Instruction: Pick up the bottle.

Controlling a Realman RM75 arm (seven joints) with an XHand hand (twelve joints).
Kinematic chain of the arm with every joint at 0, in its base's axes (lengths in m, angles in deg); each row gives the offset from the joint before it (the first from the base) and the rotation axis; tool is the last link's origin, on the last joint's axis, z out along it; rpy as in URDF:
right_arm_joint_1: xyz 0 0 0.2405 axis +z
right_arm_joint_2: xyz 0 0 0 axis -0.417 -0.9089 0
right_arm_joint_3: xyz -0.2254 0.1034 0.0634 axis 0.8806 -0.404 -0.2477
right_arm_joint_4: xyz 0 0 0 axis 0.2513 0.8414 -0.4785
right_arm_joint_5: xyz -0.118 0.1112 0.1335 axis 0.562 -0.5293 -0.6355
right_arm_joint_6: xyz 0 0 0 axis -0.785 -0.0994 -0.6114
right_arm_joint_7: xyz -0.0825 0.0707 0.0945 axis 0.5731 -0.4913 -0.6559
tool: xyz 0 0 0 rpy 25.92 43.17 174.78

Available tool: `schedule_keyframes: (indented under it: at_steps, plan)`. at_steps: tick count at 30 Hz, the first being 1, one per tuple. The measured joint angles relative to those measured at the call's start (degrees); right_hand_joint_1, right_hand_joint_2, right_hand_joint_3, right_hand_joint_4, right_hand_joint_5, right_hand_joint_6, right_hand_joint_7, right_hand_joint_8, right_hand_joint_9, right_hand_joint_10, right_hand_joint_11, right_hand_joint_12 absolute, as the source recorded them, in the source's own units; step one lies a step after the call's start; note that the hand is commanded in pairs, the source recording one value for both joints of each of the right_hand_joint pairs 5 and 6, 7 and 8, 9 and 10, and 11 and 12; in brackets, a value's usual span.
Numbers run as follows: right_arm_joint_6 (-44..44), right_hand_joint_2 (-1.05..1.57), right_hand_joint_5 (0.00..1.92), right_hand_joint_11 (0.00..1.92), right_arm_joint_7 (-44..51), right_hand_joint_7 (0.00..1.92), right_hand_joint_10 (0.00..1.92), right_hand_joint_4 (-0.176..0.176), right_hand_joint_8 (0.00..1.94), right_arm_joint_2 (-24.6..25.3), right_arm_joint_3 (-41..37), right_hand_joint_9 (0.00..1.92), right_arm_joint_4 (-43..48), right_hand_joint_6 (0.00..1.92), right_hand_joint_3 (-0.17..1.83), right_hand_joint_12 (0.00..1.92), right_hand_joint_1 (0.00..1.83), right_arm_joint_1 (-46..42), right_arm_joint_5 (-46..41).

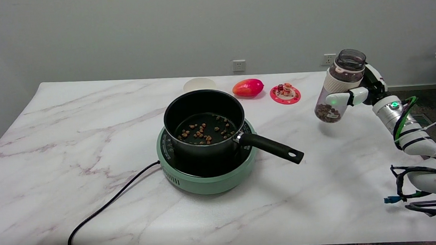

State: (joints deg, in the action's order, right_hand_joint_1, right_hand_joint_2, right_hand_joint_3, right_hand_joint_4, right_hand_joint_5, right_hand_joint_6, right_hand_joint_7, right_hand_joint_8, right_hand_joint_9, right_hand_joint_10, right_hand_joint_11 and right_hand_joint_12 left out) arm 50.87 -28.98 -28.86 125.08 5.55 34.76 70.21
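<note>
head view | clear plastic bottle (337, 88) with cream band, brown pellets at its bottom, was in the air over the white marble table (90, 145) at its right side | long axis near upright, open mouth up, tilted slightly right | right hand (356, 93) grasped its middle

A black saucepan (202, 119) holding brown pellets (202, 131) sits on a green round hotplate (207, 176) on the white marble tabletop (90, 145); behind lie a red mango-shaped fruit (248, 87) and a pink coaster (285, 95).

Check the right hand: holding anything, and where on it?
Yes. The right hand grips the bottle around its middle, below the white band, and holds it tilted above the table.
</note>
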Motion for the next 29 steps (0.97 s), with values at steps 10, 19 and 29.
schedule_keyframes:
  at_steps: [10, 19, 29]
  plan:
    - [-0.3, 1.26, 1.92, 1.26, 0.1, 1.92, 1.44, 0.000, 1.92, -1.6, 0.1, 1.44, 4.6, 1.92, 0.50, 1.26, 1.44, 0.2, 0.1]
    - [-1.2, 1.30, 1.92, 1.28, 0.2, 1.92, 1.45, 0.000, 1.92, -3.7, -0.1, 1.45, 10.1, 1.92, 0.44, 1.28, 1.42, 0.2, 1.1]
    - [-5.4, 1.30, 1.92, 1.27, 0.2, 1.92, 1.42, 0.000, 1.92, -4.8, 0.2, 1.42, 18.8, 1.92, 0.40, 1.27, 1.42, 0.9, 4.0]
